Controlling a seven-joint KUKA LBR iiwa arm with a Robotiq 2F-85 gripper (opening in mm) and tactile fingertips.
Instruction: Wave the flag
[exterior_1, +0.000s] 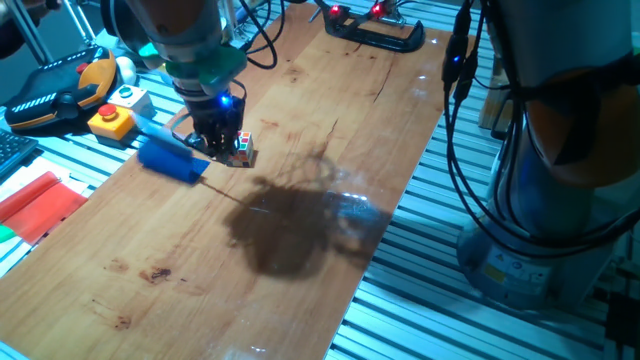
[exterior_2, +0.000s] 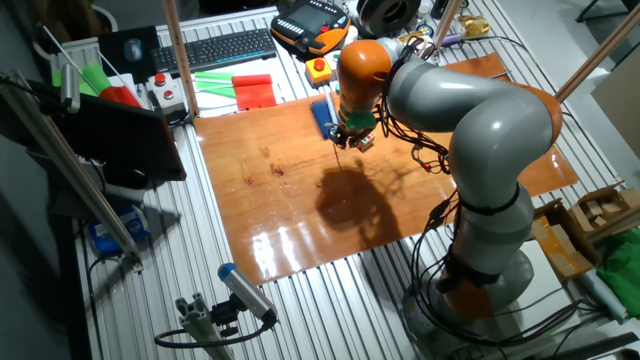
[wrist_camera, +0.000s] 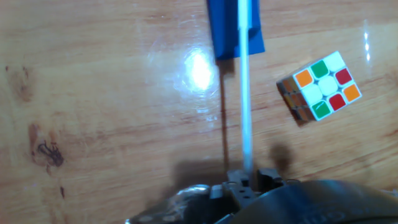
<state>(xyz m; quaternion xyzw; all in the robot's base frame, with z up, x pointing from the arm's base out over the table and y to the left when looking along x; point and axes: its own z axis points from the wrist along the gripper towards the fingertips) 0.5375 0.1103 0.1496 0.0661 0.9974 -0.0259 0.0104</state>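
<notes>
Hand (wrist_camera: 249, 177) opening on flag (exterior_1: 170, 158) stick near bench (exterior_1: 300, 250) far corner; cube (wrist_camera: 320, 87) just beside; wide bare wood toward near edge.

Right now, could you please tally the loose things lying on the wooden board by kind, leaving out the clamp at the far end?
Flag, blue cloth on a white stick, stick in the opening gripper: 1
Puzzle cube, multicoloured, beside the stick: 1
Total: 2

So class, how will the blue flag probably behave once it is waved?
The flag is probably light: a thin white stick carries it. Its blue cloth likely flops and trails. Held near one end, the stick may flex or twist in the jaws.
</notes>
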